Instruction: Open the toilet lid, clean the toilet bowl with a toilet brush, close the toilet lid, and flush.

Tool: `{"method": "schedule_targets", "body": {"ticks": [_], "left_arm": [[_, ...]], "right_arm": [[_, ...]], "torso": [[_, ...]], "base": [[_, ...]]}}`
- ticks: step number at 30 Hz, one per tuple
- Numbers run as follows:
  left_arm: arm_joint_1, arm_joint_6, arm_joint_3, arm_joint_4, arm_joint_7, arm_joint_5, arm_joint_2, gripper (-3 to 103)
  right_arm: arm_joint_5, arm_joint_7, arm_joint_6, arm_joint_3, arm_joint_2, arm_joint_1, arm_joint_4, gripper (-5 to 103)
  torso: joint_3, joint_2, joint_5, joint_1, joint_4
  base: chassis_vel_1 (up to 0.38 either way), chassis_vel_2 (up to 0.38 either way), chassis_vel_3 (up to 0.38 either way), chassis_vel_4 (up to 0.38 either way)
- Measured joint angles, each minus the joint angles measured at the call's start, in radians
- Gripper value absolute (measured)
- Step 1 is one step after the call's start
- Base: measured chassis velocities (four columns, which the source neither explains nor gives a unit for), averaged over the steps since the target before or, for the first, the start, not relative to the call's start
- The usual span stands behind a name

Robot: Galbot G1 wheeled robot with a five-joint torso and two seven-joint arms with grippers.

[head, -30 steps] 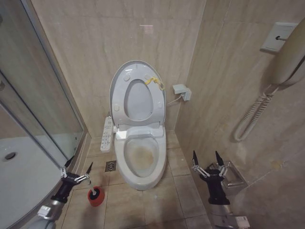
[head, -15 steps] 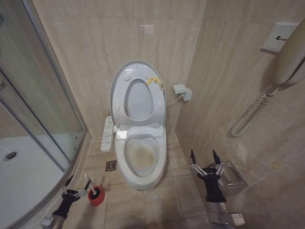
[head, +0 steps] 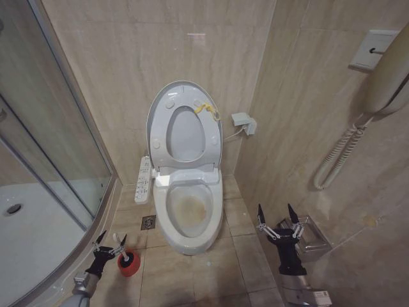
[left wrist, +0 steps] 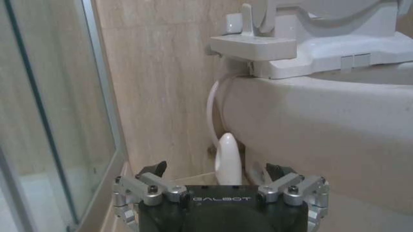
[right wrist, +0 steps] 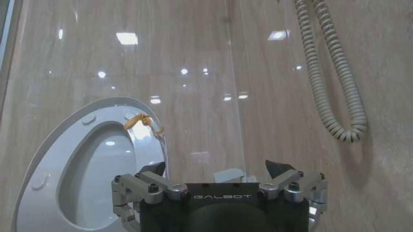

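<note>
Both grippers open, empty | left gripper at toilet brush: white handle, red holder | right gripper idle

Toilet bowl set centre, far; toilet lid raised behind it. Toilet brush stood near-left on floor, left pincer just beside; right pincer held near-right.

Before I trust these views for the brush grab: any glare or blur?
Head view: evenly lit, brush sharp. Left wrist view: brush handle soft and close, glass door reflecting. Right wrist view: bright ceiling-light spots glare on the wall tile above the raised lid.
</note>
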Motion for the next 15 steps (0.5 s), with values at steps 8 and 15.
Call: {"method": "schedule_targets", "body": {"ticks": [8, 15], "left_arm": [[-0.021, 0.006, 0.007, 0.03, 0.008, 0.005, -0.02, 92], [-0.007, 0.006, -0.002, 0.027, 0.005, 0.008, -0.027, 64]], "right_arm": [[0.0, 0.0, -0.001, -0.003, 0.002, 0.002, -0.005, 100], [0.0, 0.0, -0.001, 0.0, -0.003, 0.005, -0.013, 100]], "torso": [[0.0, 0.0, 0.0, 0.0, -0.0001], [0.0, 0.0, -0.0003, 0.0, -0.0001]], "base": [[0.0, 0.0, 0.0, 0.0], [0.0, 0.0, 0.0, 0.0]]}}
